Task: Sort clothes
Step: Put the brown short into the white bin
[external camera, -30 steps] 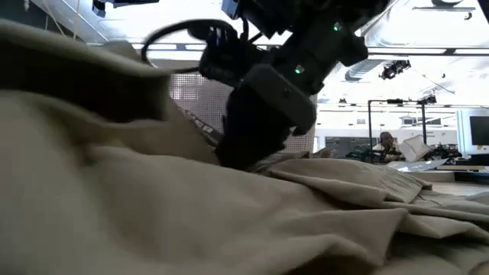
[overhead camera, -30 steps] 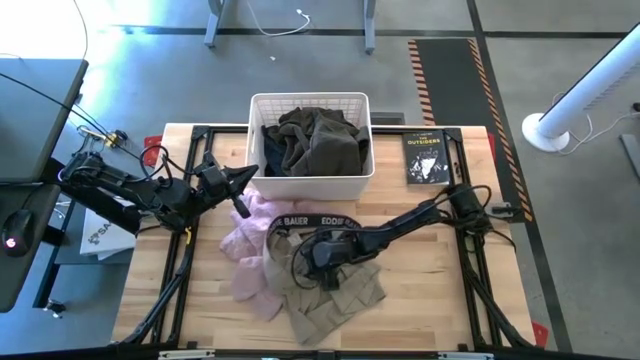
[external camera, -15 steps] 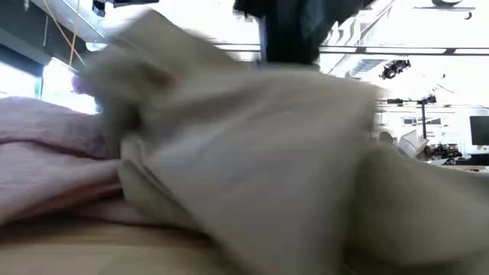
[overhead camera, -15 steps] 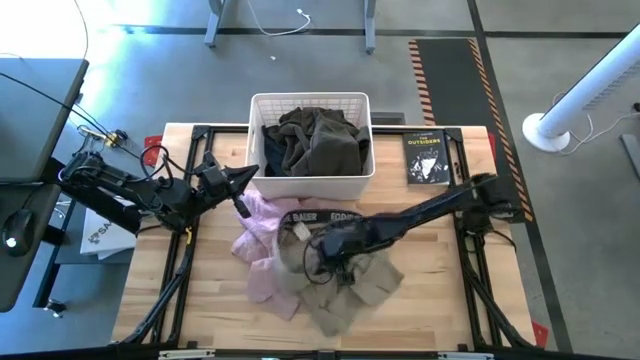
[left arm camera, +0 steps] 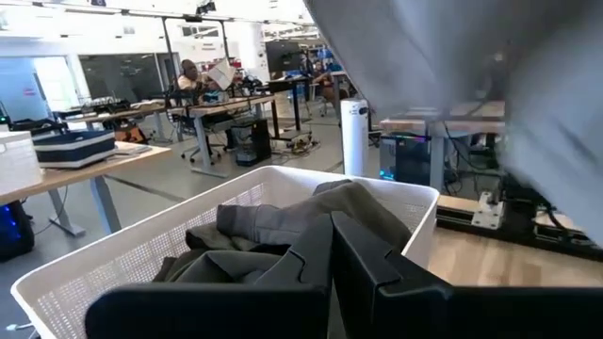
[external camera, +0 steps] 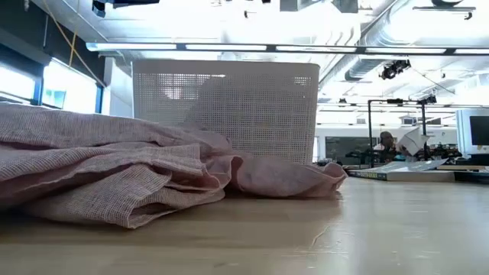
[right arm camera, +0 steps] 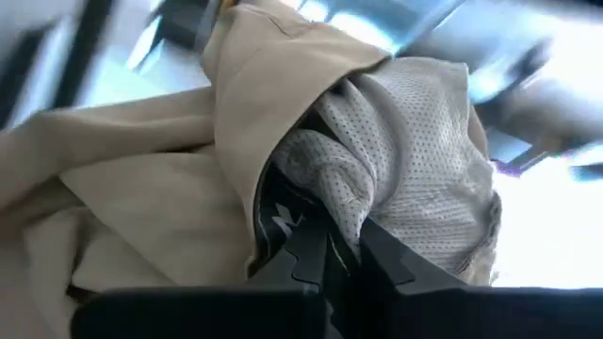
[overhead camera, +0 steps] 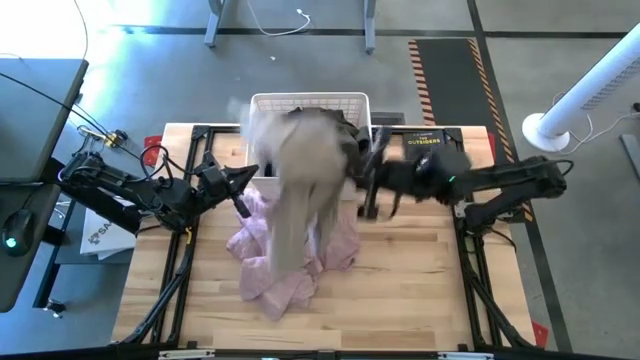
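Note:
My right gripper [overhead camera: 366, 172] is high above the table, by the near right corner of the white basket [overhead camera: 262, 100], and is shut on the khaki trousers [overhead camera: 298, 185]. They hang blurred over the basket's near wall and over the pale pink garment [overhead camera: 292, 265], which lies crumpled on the wood. An olive-brown garment [left arm camera: 283, 235] fills the basket. My left gripper [overhead camera: 247, 178] is shut and points level at the basket's near left corner, touching nothing. My right gripper pinches a bunched fold of the khaki trousers between its two fingers [right arm camera: 311, 259], where the white mesh lining [right arm camera: 386, 179] and a strip of black waistband [right arm camera: 278, 226] gather. The fingers come from the table's right, slanting slightly upward. The trousers hang slack below, clear of the table.
A small black book [overhead camera: 428, 142] lies at the far right, partly under my right arm. The basket [external camera: 229, 107] stands at the far middle. Bare wood lies near and right of the pink garment [external camera: 114, 176]. A person sits at a desk far behind.
My right gripper has risen fast from the trousers on the table, tipped from pointing down to about level, and swung toward the far right. The trousers have come up with it, lifted clear. The pink garment, which they partly covered, stays on the table.

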You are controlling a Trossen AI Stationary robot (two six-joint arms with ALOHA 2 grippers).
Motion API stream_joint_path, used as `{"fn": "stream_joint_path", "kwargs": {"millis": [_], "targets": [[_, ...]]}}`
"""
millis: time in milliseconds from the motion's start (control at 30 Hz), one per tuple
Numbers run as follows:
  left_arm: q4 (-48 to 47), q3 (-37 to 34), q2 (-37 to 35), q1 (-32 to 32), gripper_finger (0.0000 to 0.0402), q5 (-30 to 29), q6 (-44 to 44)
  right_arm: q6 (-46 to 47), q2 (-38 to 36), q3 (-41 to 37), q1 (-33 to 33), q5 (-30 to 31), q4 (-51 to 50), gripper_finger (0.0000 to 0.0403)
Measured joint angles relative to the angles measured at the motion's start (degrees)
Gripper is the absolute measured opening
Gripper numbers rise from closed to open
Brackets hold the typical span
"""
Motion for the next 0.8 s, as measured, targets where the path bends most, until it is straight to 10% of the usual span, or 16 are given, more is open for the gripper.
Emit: {"fn": "stream_joint_path", "kwargs": {"millis": [167, 433, 800], "targets": [[0.16, 0.0, 0.0, 0.78, 0.0, 0.0, -0.07, 4.87, 0.39, 2.22, -12.1, 0.09, 3.53, 0.0016], [0.48, 0.0, 0.0, 2.28, 0.0, 0.04, -0.04, 18.99, 17.01, 18.87, -28.88, -6.43, -28.62, 0.0016], [0.4, 0.0, 0.0, 2.9, 0.0, 0.07, -0.07, 18.89, 41.46, 36.93, -33.48, -9.38, -66.77, 0.0019]]}}
